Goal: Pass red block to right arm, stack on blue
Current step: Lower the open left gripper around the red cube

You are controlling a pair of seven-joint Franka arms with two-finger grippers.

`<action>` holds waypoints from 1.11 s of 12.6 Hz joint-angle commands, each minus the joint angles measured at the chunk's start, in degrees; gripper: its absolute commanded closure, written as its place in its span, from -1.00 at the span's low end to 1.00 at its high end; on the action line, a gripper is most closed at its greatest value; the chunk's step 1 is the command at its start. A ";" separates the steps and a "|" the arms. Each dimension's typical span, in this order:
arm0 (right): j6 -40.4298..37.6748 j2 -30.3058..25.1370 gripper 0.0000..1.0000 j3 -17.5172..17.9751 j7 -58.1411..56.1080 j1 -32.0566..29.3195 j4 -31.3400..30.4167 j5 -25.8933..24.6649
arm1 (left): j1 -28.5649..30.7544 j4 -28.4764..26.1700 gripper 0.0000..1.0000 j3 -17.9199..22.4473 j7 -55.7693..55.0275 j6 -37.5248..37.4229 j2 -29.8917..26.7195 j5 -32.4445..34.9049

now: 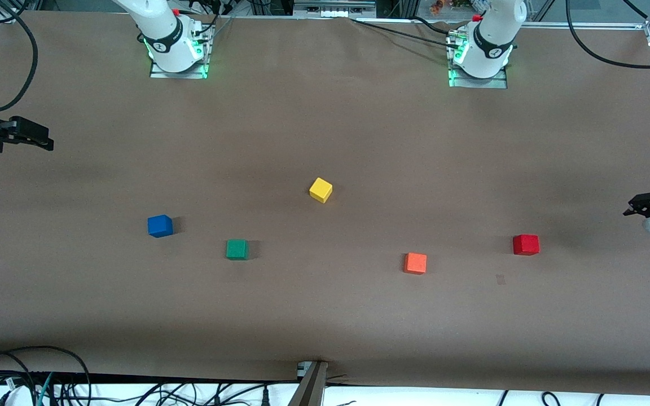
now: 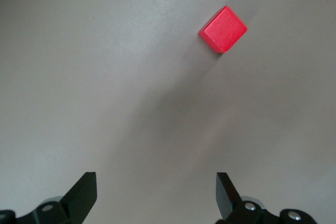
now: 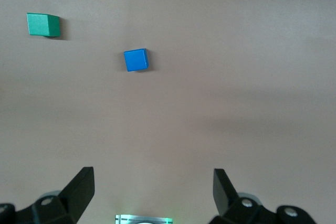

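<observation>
The red block (image 1: 526,245) rests on the brown table toward the left arm's end and shows in the left wrist view as the red block (image 2: 222,29). My left gripper (image 1: 641,206) hangs over the table edge at that end, apart from the block. In its wrist view the left gripper (image 2: 156,192) is open with only bare table between its fingers. The blue block (image 1: 159,225) sits toward the right arm's end and shows as the blue block (image 3: 136,60). My right gripper (image 1: 43,141) hovers over that end's edge. The right gripper (image 3: 153,190) is open and holds nothing.
A green cube (image 1: 237,249) lies beside the blue block, slightly nearer the front camera. An orange cube (image 1: 415,263) lies beside the red block, and a yellow cube (image 1: 320,190) sits mid-table, farther from the camera. Cables run along the table's edges.
</observation>
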 commanded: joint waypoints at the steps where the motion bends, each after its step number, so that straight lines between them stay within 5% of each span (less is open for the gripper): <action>1: -0.34 0.29 -1.00 0.09 0.16 -0.09 1.05 0.28 | 4.41 6.11 -1.00 -0.66 15.91 0.89 6.91 -8.37; 7: -0.34 1.16 -1.00 0.17 0.16 0.17 1.31 0.28 | 8.90 9.03 -1.00 -0.66 47.66 -2.60 15.28 -27.80; 11: -0.17 1.51 -1.00 0.17 0.16 0.35 1.31 0.90 | 12.32 9.55 -1.00 -0.66 59.36 -5.68 19.32 -39.05; 14: -0.17 1.78 -1.00 0.26 0.16 0.44 1.23 1.86 | 13.03 17.27 -1.00 -0.83 61.67 -13.50 27.13 -45.04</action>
